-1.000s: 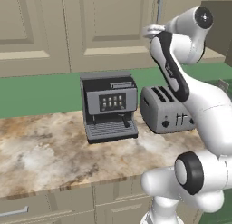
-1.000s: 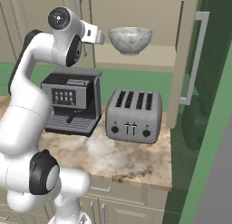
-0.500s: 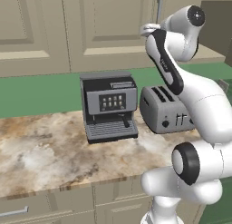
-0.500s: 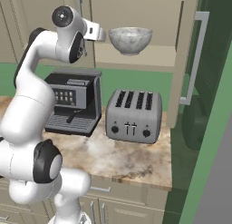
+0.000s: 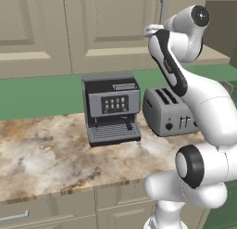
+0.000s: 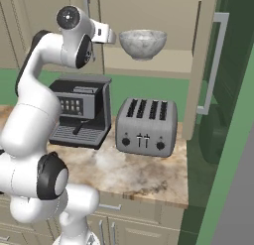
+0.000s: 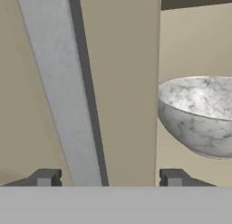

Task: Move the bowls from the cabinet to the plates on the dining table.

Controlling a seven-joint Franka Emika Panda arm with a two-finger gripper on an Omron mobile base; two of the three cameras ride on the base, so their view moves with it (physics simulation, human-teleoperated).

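A pale marbled bowl (image 6: 142,43) stands on the beige shelf of the cabinet (image 6: 149,65), whose right door (image 6: 201,65) hangs open. In the hand view the bowl (image 7: 199,114) sits to the right, past the edge of the shut left door (image 7: 131,82). My gripper (image 6: 108,35) is up at that door's silver bar handle (image 7: 63,87). It is open, and the handle runs between its two fingertips (image 7: 44,177). From the left base camera the gripper (image 5: 150,31) is just below the handle (image 5: 163,8). The plates and the dining table are out of view.
Below the cabinet, a marbled counter (image 6: 139,174) carries a black coffee machine (image 6: 82,112) and a silver toaster (image 6: 146,126). The open right door's long handle (image 6: 214,65) juts out toward the right. Drawer fronts (image 5: 46,209) run under the counter edge.
The arm's upper joints have shifted slightly. The hand stays at the left door's handle, and the bowl has not moved.
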